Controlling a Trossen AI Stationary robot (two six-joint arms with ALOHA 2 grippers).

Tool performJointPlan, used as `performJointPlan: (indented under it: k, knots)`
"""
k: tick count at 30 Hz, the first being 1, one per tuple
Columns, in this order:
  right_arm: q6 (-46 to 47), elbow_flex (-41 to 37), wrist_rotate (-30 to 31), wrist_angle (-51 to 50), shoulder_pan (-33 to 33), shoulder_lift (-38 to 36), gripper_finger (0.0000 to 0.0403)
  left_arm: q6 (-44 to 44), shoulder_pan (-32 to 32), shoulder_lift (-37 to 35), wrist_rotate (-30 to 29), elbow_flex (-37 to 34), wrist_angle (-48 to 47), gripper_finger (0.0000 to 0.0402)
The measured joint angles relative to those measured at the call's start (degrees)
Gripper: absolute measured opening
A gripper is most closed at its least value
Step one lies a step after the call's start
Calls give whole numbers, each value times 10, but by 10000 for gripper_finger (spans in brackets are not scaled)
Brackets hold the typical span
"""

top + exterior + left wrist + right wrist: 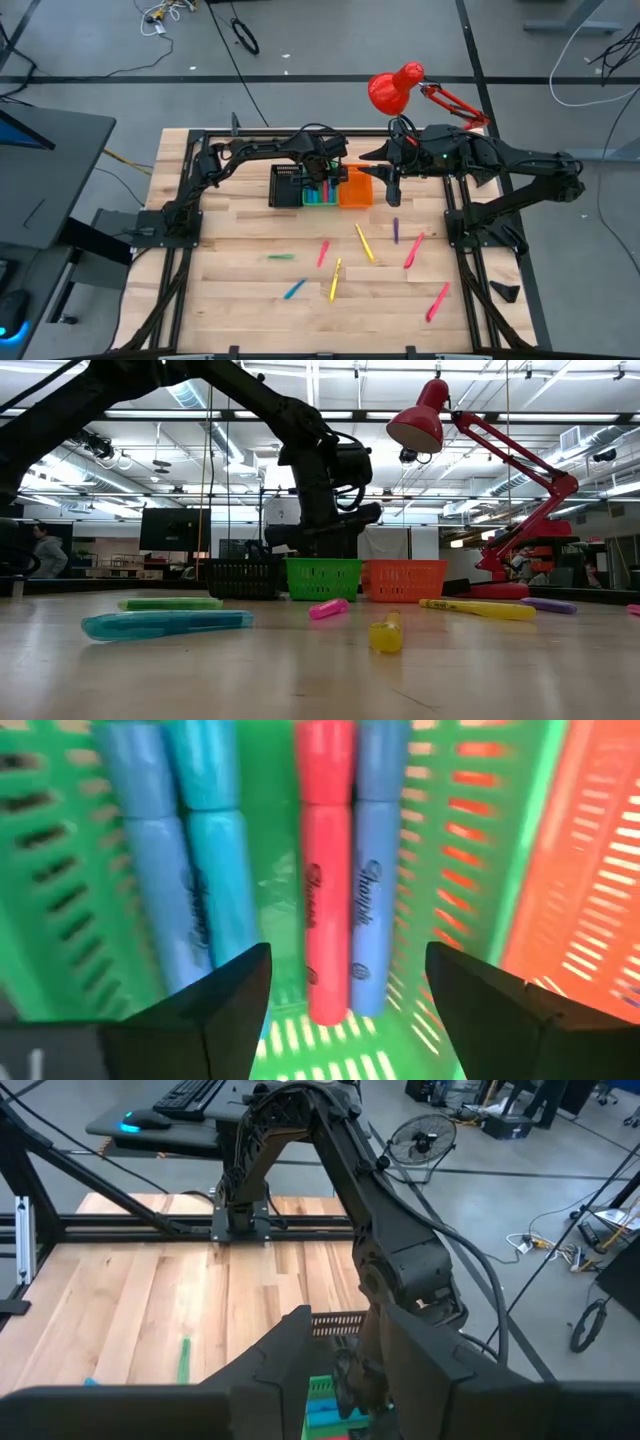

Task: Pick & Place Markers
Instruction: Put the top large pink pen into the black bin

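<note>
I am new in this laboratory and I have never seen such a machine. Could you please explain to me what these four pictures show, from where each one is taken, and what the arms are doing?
It is a robot with two dark arms at a wooden table. One picture looks straight down from above, one looks level across the table top, and one comes from a camera on each arm's wrist.

At the back of the table stand three small bins: a black bin, a green bin and an orange bin. Loose markers in several colours lie scattered on the wood.

The left gripper hangs over the green bin with its fingers open and holds nothing; below it, four markers already lie inside the bin. The right gripper is beside the orange bin; its fingers are partly open. A red desk lamp stands behind the table.
</note>
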Motion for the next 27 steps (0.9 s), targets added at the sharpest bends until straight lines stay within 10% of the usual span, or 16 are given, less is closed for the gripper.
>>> performJointPlan:
  k: [12, 27]
  knots:
    - [-17, 0, 0, 2, 0, 0, 126, 120, -13, -82, -100, 0, 28, 264]
    - [-18, 0, 2, 1, 0, 0, 126, 558, -58, -163, -95, 0, -49, 264]
